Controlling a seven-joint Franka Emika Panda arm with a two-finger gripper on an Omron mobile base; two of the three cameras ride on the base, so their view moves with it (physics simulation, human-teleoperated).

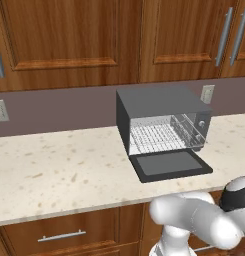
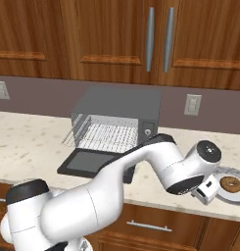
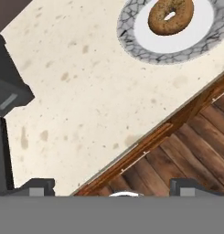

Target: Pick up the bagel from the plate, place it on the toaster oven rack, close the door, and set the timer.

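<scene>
We see the gripper (image 3: 111, 187) spread wide, empty, above the counter (image 3: 86, 105) edge, its tips barely poking into the hand view. The bagel (image 3: 170, 16) lies on its plate (image 3: 145, 45), both cropped at the frame's top. The toaster oven (image 1: 161, 120) door (image 1: 170, 165) lies open, rack (image 1: 154, 136) bare.

Home kitchen: brown wood wall cabinets w/ long silver bar handles (image 2: 149, 39) run above and beyond the gripper (image 3: 112, 186), w/ a speckled cream stone countertop (image 1: 59, 165) under it. Dark grey boxy toaster oven (image 2: 122, 107) sits to its left; white wall outlet (image 2: 192, 104) on mauve backsplash (image 1: 59, 107); wood plank floor (image 3: 186, 151) below.
</scene>
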